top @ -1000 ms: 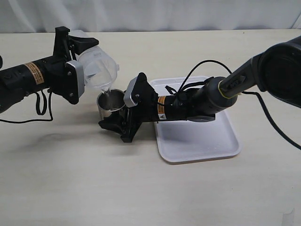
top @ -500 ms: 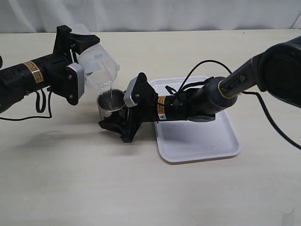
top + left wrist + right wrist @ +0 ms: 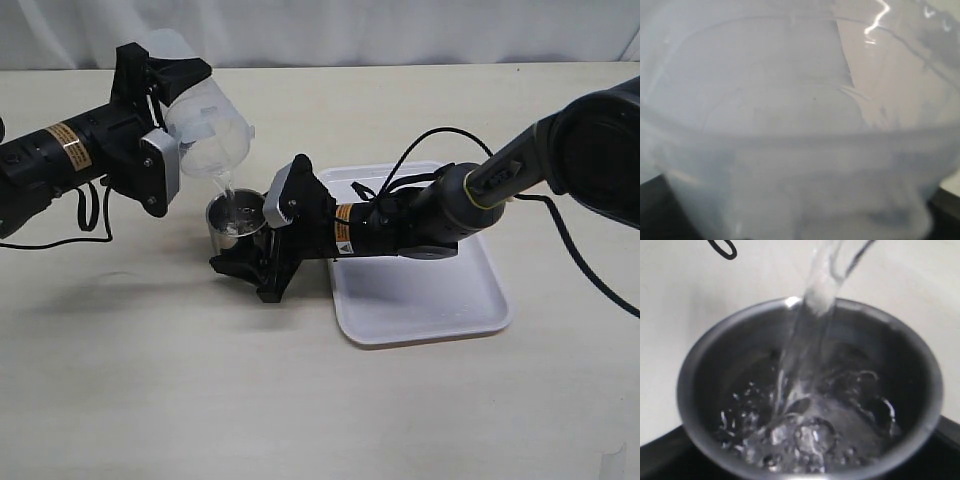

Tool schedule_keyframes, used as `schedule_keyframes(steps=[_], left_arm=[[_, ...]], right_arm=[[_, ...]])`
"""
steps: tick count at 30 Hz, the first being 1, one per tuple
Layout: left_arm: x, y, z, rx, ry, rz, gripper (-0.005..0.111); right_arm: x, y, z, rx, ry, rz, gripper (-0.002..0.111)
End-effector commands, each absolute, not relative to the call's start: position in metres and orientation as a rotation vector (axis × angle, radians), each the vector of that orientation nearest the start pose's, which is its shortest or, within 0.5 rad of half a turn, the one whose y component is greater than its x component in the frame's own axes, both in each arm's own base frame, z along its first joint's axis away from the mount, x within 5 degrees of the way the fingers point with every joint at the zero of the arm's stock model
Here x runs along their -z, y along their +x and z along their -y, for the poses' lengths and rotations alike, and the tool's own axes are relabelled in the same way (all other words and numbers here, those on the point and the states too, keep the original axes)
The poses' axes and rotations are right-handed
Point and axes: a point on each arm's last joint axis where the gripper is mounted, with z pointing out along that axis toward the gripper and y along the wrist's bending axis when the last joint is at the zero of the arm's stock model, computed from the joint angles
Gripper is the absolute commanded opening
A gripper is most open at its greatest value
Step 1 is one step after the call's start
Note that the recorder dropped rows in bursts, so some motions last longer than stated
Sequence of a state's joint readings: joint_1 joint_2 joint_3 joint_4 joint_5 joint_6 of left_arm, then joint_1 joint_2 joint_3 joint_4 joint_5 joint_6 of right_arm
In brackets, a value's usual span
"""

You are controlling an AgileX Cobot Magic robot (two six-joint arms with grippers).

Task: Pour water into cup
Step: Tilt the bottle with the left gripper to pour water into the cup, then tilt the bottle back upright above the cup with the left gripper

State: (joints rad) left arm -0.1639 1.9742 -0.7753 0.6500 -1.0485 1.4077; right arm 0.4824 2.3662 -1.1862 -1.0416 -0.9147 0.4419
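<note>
— Beige table up front is open room. What crowds it further in?
— White tray, just right of the cup; my right arm covers its far corner.
— Grips?
— My right gripper clamps the upright cup on the table. My left gripper holds the tilted container above; water streams in.
— Hidden?
— Left wrist view shows mostly cloudy plastic; fingers partly hidden there.
</note>
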Motion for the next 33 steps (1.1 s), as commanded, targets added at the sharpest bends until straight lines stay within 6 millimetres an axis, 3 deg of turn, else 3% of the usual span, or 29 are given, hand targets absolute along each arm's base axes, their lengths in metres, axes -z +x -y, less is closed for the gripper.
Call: schedule_keyframes(steps=[1,33], left_arm=[[-0.1468,0.3429,0.1057,-0.734,1.6,-0.612,0.0],[-0.1523,0.3426,0.1066,-0.815,1.581,-0.513,0.0]], right_arm=[[-0.046,0.3456,-0.2477,-0.823,-1.259,-1.635,0.004],[-0.046,0.3456,-0.2477,-0.823,-1.259,-1.635,0.004]])
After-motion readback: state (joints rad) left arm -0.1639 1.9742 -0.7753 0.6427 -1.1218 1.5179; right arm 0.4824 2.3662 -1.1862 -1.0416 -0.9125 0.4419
